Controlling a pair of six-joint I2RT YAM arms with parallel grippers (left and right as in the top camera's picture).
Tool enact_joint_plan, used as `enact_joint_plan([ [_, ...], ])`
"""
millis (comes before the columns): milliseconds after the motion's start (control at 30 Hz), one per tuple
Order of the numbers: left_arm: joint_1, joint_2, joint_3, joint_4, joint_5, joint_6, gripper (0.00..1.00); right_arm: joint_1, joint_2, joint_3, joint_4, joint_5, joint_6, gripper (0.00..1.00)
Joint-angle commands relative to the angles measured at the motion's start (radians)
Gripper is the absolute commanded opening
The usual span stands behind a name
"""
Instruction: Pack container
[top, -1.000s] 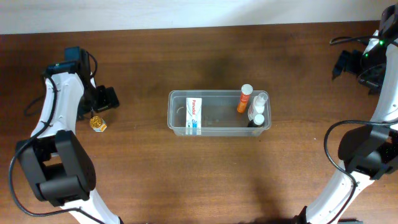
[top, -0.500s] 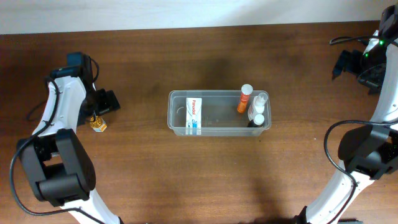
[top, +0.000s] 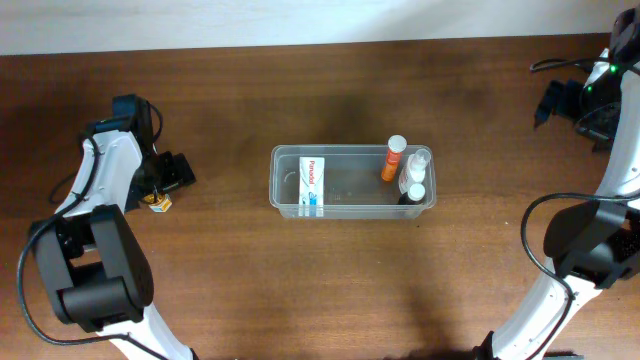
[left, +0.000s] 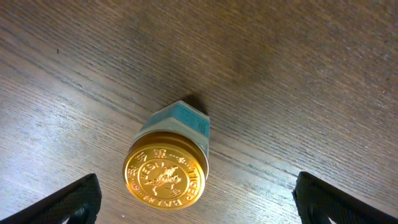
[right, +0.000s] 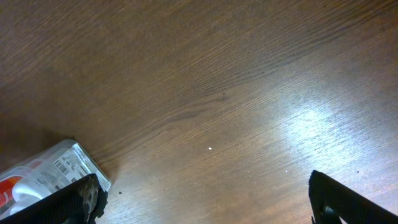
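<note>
"Black fingers (left: 73, 200) of the left gripper (left: 199, 205), down in the two bottom corners of its wrist view: are they on anything?"

"No. They stand wide apart and hold nothing. The small jar (left: 166, 171) with the gold embossed lid sits between them, low in the frame and a little left of the midline. Bare wooden table (left: 298, 74) shows on either side of it."

"Which way does it lie?"

"Upright, lid facing the camera, with a teal label on the body behind. Its axis points up at the lens, so I judge the jaws need no turning, only a slight shift to centre and then a drop."

"And outward from there?"

"In the overhead view the jar is at the left of the frame, just beside the left gripper. The clear plastic container (top: 345, 150) is at centre, well apart to the jar's right, its long side running left to right. It holds a white carton (top: 313, 185) at its left end. An orange tube (top: 392, 160) and white-capped clear bottles (top: 415, 180) are at its right end, and the middle is free."

"The right arm?"

"It is at the overhead's upper right, far from the jar. The right gripper (right: 205, 205) has its fingers spread over wood. The clear plastic container (right: 53, 171) is cut off at the lower left of its wrist view. The left arm is plainly nearer."
</note>
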Motion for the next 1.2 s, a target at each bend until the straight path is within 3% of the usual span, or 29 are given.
enact_joint_plan([
  [0,0.008,0.006,-0.01,0.007,-0.015,-0.013,0.99,0.0,-0.016,-0.006,0.0,-0.005,0.008,0.98],
  [1167,0.065,0.006,-0.011,0.046,0.073,0.059,0.98,0.0,-0.016,-0.006,0.0,-0.005,0.008,0.98],
])
